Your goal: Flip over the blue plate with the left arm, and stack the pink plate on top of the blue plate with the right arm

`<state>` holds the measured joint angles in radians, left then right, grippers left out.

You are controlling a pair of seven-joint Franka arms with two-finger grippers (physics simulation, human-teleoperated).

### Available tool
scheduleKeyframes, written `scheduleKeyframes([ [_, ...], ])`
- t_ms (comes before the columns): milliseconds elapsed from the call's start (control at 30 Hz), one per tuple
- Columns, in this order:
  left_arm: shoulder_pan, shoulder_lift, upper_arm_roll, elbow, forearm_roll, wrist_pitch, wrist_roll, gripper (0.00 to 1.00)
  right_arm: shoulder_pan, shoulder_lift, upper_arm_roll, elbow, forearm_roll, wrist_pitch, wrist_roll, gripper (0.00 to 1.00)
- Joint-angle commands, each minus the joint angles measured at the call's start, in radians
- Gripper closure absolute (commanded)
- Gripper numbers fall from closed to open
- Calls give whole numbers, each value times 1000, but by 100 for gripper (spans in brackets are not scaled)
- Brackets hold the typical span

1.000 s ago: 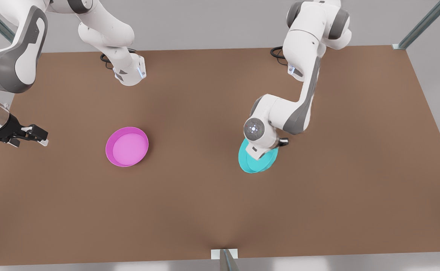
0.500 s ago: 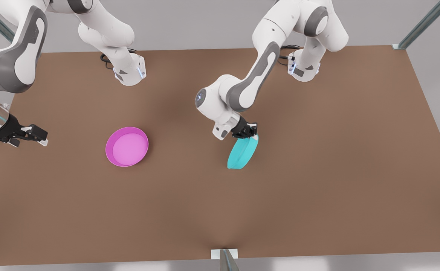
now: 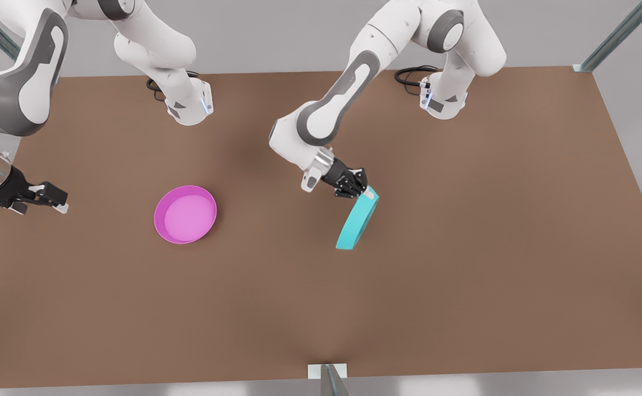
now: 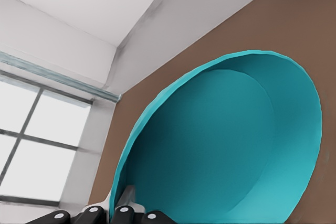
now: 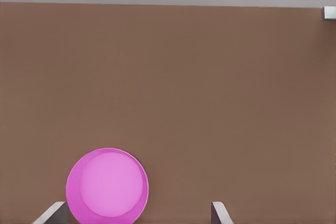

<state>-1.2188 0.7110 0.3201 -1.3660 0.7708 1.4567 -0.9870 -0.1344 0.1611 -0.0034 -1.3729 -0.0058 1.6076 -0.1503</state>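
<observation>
The blue plate (image 3: 357,223) stands nearly on edge above the brown table, right of centre in the front view, seen edge-on. My left gripper (image 3: 366,192) is shut on its upper rim. In the left wrist view the blue plate (image 4: 220,145) shows its hollow inside, with the left gripper (image 4: 119,204) pinching the rim. The pink plate (image 3: 185,214) lies flat, open side up, left of centre. My right gripper (image 3: 57,201) waits open at the front view's left edge, apart from the pink plate. Ahead of the right gripper (image 5: 137,214) lies the pink plate (image 5: 107,186).
The brown table (image 3: 464,286) has bare surface around both plates. Both arm bases (image 3: 189,107) (image 3: 442,102) stand at the far edge with black cables. A metal post (image 3: 329,379) marks the near edge, and another post (image 3: 612,38) rises at the far right corner.
The left arm swung toward the front view's left and turned its wrist, tipping the blue plate from nearly flat up onto its edge. The right gripper and the pink plate stayed put.
</observation>
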Motion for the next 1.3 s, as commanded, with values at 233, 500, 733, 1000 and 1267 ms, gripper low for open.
scheduleKeyframes([
  [233, -71, 93, 1, 4, 185, -94, -1, 79, -1, -2, 0, 0, 0, 0, 0, 0],
  [500, -87, 183, 1, 5, 288, -104, -9, 79, -1, -5, 0, 21, 0, -6, 0, 0],
  [733, -85, 277, 2, 64, 305, -104, -7, 79, -1, -5, -7, 28, -2, -14, -2, 0],
  [1000, -84, 334, 7, 91, 323, -116, -9, 61, -2, 0, -7, 26, 1, -6, 0, 0],
  [1267, -84, 344, 5, 105, 323, -130, -10, 0, -4, 0, -7, 26, 6, -5, 0, 0],
])
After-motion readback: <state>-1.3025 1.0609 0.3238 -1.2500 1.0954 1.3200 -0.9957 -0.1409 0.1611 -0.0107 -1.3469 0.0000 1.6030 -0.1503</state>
